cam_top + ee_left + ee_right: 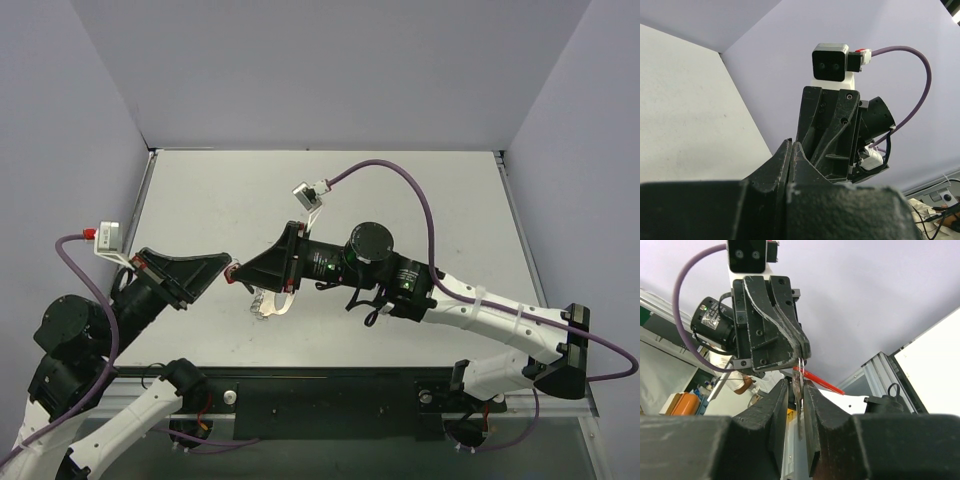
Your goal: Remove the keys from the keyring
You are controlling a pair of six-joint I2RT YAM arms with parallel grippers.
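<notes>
Left hand (224,272) closed tight, red key (821,381) right at its tip. Right hand (244,280) fingers flank the thin keyring (800,371), can't tell if it's gripping.

No legible text — apparently none

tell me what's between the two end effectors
The red key and a thin metal piece, which shows best in the right wrist view.
</notes>
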